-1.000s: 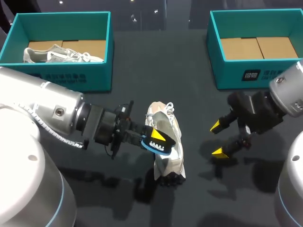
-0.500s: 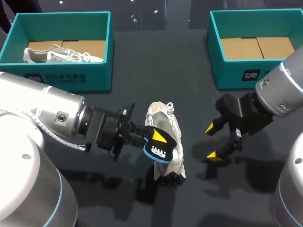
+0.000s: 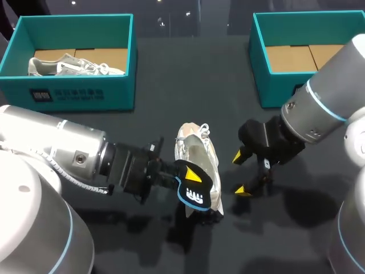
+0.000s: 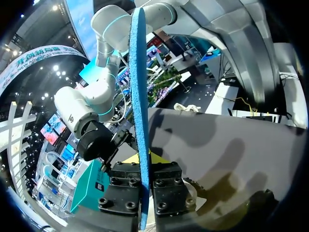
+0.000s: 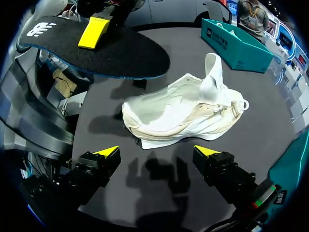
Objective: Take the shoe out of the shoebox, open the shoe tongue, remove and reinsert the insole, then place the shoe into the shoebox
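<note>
A white shoe (image 3: pixel 197 154) lies on the dark table at the middle, its tongue (image 5: pixel 212 72) pulled out of the opening. My left gripper (image 3: pixel 191 178) is shut on a black insole with a blue edge (image 3: pixel 194 191), held just above the shoe's near end. The left wrist view shows the insole (image 4: pixel 137 96) edge-on between the fingers of that gripper (image 4: pixel 143 166). My right gripper (image 3: pixel 239 173) stands open just right of the shoe with nothing in it. In the right wrist view the shoe (image 5: pixel 183 116) lies just ahead of the right gripper (image 5: pixel 157 153), with the insole (image 5: pixel 96 48) beyond it.
A teal shoebox (image 3: pixel 74 91) at the back left holds another pale shoe (image 3: pixel 74 65). A second teal shoebox (image 3: pixel 268 85) at the back right shows only its cardboard bottom. My right arm stands in front of that box.
My right gripper has moved left, closer to the shoe, still open. My left gripper has carried the insole slightly toward the shoe's near end.
</note>
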`<state>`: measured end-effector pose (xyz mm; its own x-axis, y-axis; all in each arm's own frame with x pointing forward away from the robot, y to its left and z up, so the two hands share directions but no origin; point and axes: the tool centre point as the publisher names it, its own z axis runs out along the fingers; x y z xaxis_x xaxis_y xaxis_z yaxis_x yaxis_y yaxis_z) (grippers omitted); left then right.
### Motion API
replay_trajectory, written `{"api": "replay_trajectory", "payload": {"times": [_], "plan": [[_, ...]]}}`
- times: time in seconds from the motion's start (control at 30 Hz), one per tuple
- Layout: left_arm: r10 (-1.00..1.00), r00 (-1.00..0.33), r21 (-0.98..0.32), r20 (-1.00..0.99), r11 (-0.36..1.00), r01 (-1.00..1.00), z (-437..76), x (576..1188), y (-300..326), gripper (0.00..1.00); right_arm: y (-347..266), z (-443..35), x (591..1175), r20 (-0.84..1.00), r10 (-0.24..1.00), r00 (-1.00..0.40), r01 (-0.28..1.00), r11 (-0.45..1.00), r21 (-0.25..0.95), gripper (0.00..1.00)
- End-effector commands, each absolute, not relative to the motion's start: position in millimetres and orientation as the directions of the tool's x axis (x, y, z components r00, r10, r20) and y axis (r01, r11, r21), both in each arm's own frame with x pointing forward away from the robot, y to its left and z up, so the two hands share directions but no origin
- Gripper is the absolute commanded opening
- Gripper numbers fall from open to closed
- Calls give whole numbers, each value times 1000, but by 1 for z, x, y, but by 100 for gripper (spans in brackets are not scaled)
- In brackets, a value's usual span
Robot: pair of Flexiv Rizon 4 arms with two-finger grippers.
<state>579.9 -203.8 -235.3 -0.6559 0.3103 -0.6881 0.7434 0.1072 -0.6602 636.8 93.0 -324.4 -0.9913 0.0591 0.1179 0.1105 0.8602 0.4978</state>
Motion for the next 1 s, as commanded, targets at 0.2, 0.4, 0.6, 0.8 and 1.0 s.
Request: {"api": "replay_trajectory", "payload": {"times": [0.2,0.4,0.6,0.8,1.0], "plan": [[299,-666,-665,-683,122,737,-245,581,-207,0,110,-339,640,88,-1,-996,41,878,478,100],[293,-675,-669,-677,136,730,-249,581,-202,0,115,-345,641,80,-9,-997,31,878,477,100],[284,-684,-676,-672,141,723,-252,580,-198,0,116,-347,643,72,-6,-997,29,883,468,100],[269,-712,-707,-649,135,695,-256,581,-198,0,117,-351,644,73,0,-997,33,888,459,100],[269,-716,-713,-644,126,689,-255,581,-198,0,116,-353,643,65,8,-998,37,888,458,100]]}}
